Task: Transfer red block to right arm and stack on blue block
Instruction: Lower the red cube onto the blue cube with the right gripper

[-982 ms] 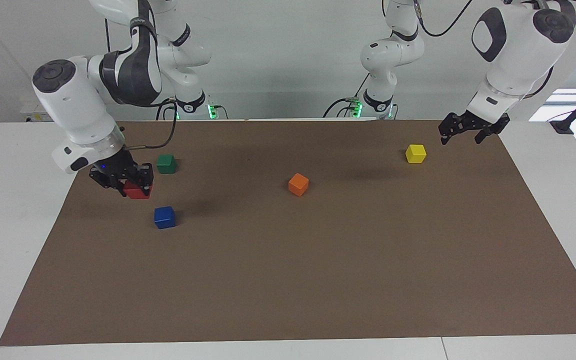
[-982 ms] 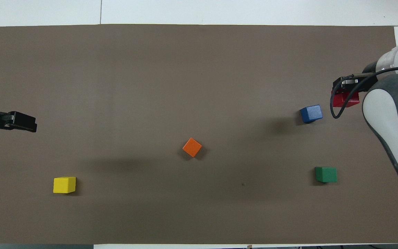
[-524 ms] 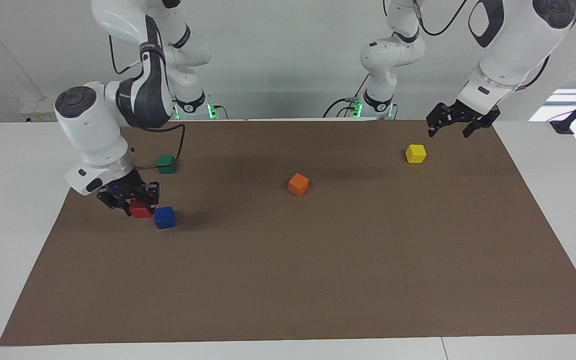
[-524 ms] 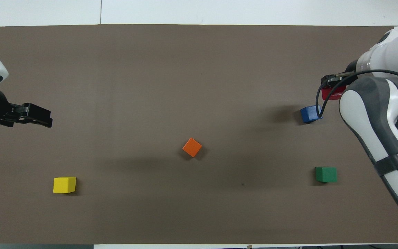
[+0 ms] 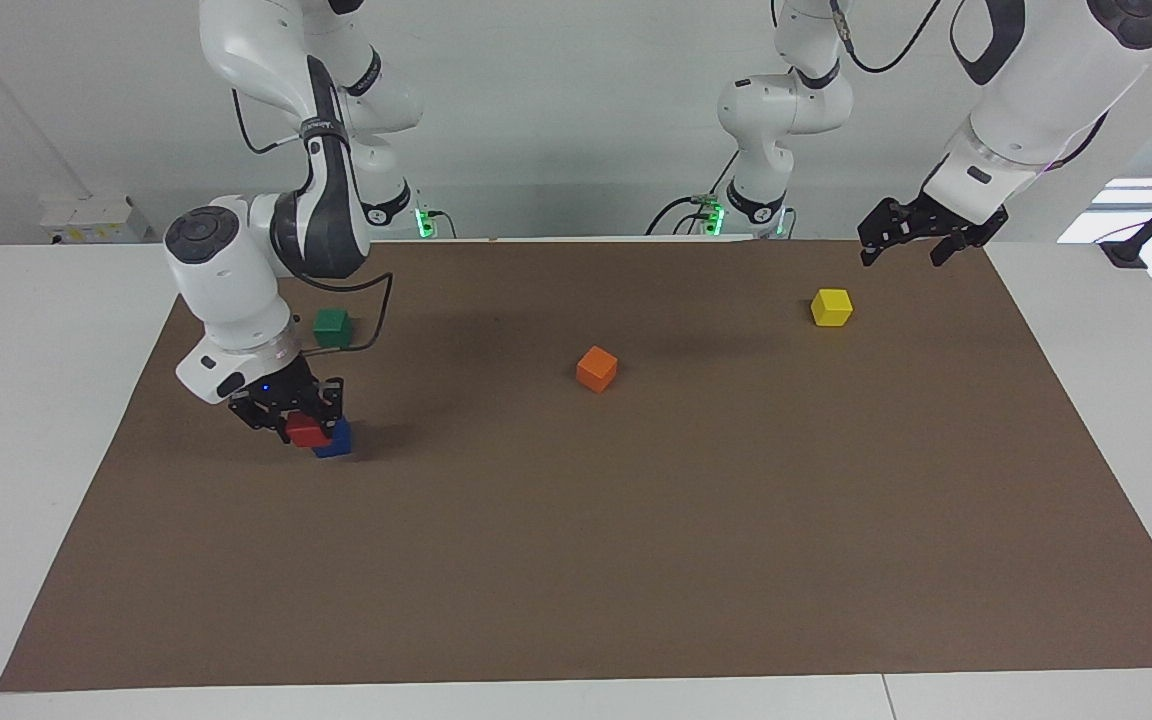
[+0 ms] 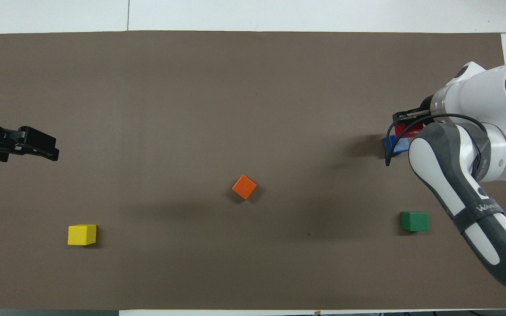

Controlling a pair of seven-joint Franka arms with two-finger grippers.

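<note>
Wide bare stretch of brown mat (image 5: 576,560) along the edge farthest from the robots, with more open room between the cubes. At the right arm's end: right gripper (image 5: 298,416) clamped on the red block (image 5: 307,431), held low over the blue block (image 5: 335,440) (touching or just clear, hard to say). Blue block half hidden by the red one in the facing view; overhead, most of the blue (image 6: 392,145) visible past the red (image 6: 407,130) and the arm's cable. Green cube (image 5: 332,326) nearer the robots, well apart from the pair. Orange cube (image 5: 597,368) mid-mat, turned corner-on. Yellow cube (image 5: 831,306) toward the left arm's end. Left gripper (image 5: 904,232) spread wide and empty, up over the middle of the left arm's end of the mat; overhead, cut off at the frame edge (image 6: 24,145). Five cubes in all, one of each colour; two grippers.
</note>
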